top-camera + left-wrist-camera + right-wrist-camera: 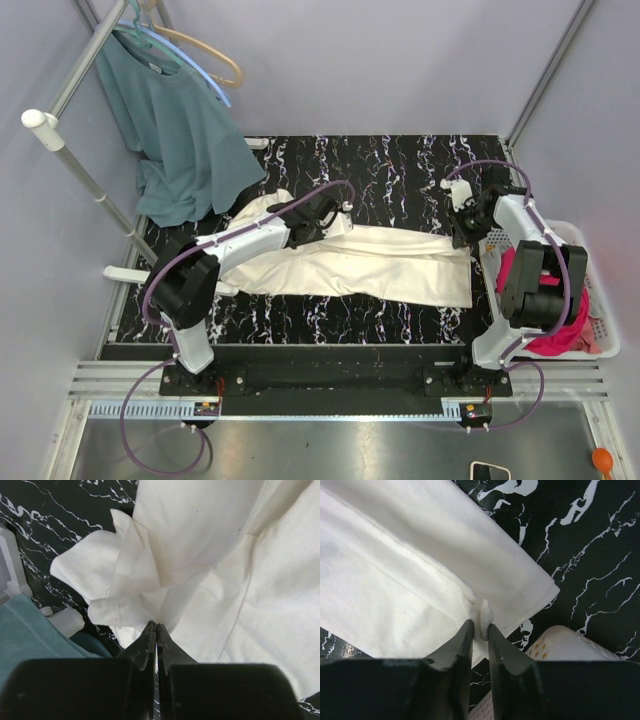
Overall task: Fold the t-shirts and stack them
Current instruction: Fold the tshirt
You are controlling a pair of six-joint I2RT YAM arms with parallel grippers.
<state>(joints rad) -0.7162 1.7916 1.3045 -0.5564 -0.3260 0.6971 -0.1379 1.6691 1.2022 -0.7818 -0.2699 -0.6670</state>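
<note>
The cream t-shirt lies stretched in a long band across the black marbled table. My left gripper is shut on a bunched fold at its left end; in the left wrist view the gripper pinches the cream cloth. My right gripper is opening at a folded edge at the shirt's right end; in the right wrist view the gripper has a small tuft of the cloth between its fingers. The magenta-pink t-shirt lies crumpled in the white basket at the right.
A teal garment hangs from hangers on a rack at the back left and drapes onto the table's edge. It shows in the left wrist view. The basket's perforated rim lies just beside my right gripper.
</note>
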